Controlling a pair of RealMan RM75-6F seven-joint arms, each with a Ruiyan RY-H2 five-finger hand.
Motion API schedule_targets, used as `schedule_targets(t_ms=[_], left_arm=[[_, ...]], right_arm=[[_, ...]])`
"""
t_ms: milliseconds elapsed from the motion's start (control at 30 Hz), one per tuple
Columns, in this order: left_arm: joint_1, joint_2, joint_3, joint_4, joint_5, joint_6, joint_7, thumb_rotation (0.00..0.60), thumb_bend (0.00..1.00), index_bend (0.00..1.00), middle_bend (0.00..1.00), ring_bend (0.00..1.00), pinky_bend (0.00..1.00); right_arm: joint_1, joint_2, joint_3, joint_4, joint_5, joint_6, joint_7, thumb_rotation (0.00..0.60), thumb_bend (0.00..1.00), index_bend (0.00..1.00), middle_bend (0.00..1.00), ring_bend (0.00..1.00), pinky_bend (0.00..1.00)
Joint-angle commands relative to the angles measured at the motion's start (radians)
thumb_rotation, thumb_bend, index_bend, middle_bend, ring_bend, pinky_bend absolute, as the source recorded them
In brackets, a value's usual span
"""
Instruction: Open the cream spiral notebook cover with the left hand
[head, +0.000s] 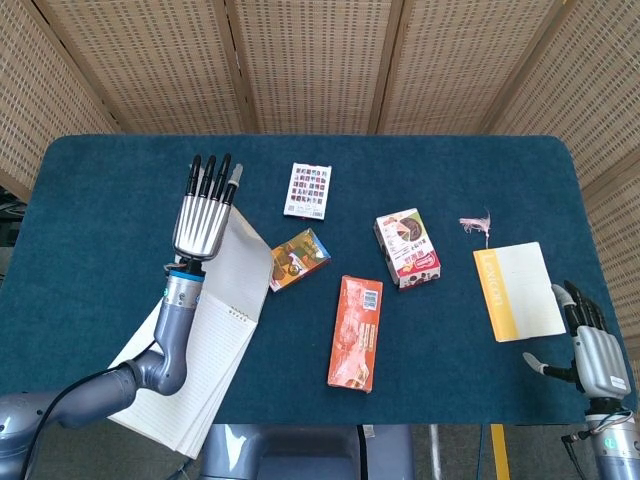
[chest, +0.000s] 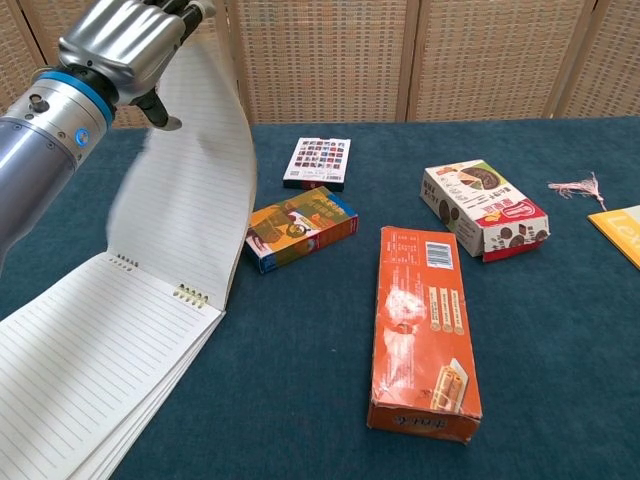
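Your left hand (chest: 125, 45) is letting go of the raised cover (chest: 195, 190) of the cream spiral notebook (chest: 90, 360) near its top edge, the cover standing almost upright over the spiral. Just beside that spiral lies the small orange box (chest: 300, 228); swing the cover further that way and it could drape over or nudge it. Your right hand (head: 595, 352) rests open, holding nothing.

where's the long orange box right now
The long orange box lies flat near the table's front edge, centre in both views, just below the colourful small box and the white snack box.
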Motion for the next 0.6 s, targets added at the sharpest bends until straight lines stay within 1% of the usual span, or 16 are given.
schedule_targets(t_ms=[33,300,433,533,600], left_arm=[[0.004,0.011,-0.003,-0.021,-0.005,0.005,-0.010,0.600,0.04,0.00,0.00,0.00,0.00],[0.024,0.052,-0.014,-0.066,-0.021,0.028,-0.011,0.600,0.04,0.00,0.00,0.00,0.00],[0.055,0.098,-0.009,-0.138,-0.035,0.031,-0.037,0.600,0.04,0.00,0.00,0.00,0.00],[0.094,0.141,0.017,-0.220,-0.014,0.052,-0.088,0.600,0.04,0.00,0.00,0.00,0.00],[0.137,0.184,0.051,-0.295,0.021,0.084,-0.134,0.600,0.04,0.00,0.00,0.00,0.00]], right_arm=[[-0.001,0.000,-0.001,-0.001,-0.002,0.001,-0.002,0.600,0.03,0.00,0.00,0.00,0.00],[-0.001,0.000,-0.001,-0.003,-0.002,0.004,-0.007,0.600,0.03,0.00,0.00,0.00,0.00],[-0.001,0.001,-0.001,-0.002,-0.001,0.002,-0.009,0.600,0.03,0.00,0.00,0.00,0.00],[-0.001,0.003,-0.002,-0.002,-0.002,0.002,-0.010,0.600,0.03,0.00,0.00,0.00,0.00],[-0.002,0.004,-0.003,-0.004,-0.004,0.003,-0.013,0.600,0.03,0.00,0.00,0.00,0.00]])
